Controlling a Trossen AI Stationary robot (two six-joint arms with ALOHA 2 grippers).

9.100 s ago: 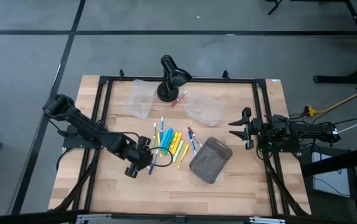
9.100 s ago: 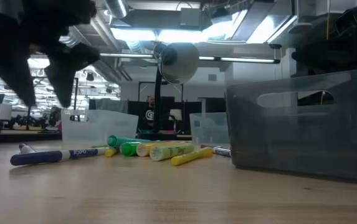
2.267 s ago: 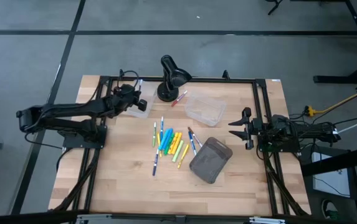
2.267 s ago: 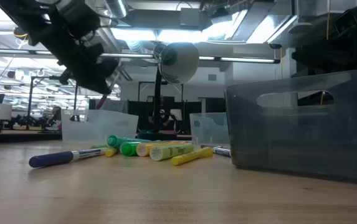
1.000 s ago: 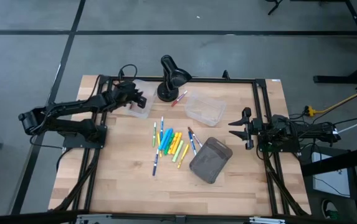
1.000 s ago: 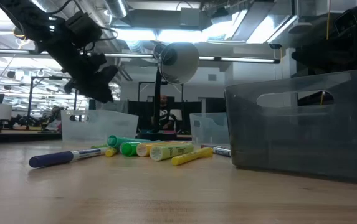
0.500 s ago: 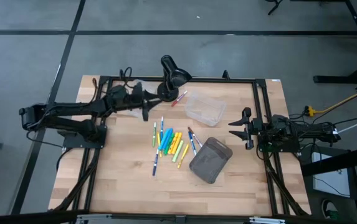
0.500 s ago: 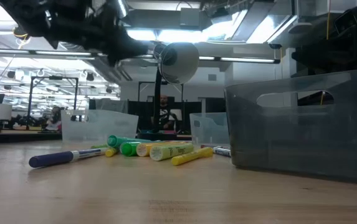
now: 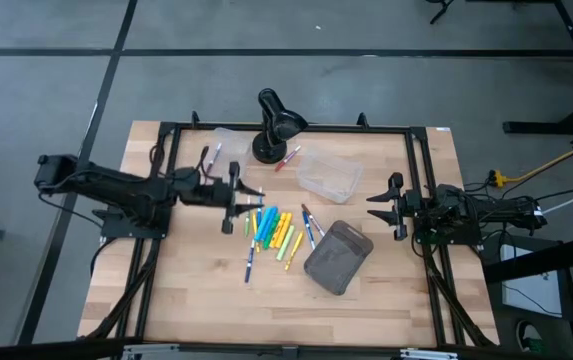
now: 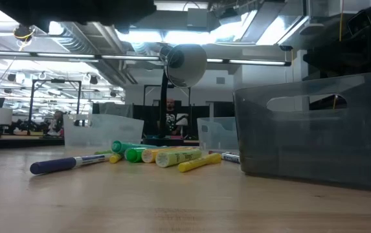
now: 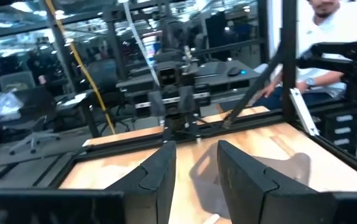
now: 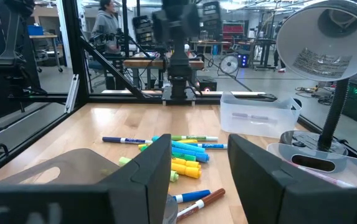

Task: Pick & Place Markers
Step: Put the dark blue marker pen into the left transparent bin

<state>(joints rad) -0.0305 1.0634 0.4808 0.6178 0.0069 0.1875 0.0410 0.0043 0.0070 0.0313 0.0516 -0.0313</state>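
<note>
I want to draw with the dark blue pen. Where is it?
In the high view the dark blue pen lies alone on the table, just nearer the front edge than the pile of markers, left of the grey bin.

parted jaws, wooden table (image 11: 271, 146), seated person (image 11: 328, 37)

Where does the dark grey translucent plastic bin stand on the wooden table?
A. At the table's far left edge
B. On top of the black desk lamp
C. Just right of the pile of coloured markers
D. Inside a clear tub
C: from above, the dark grey translucent plastic bin stands beside the pile of coloured markers, toward the right arm.
</note>
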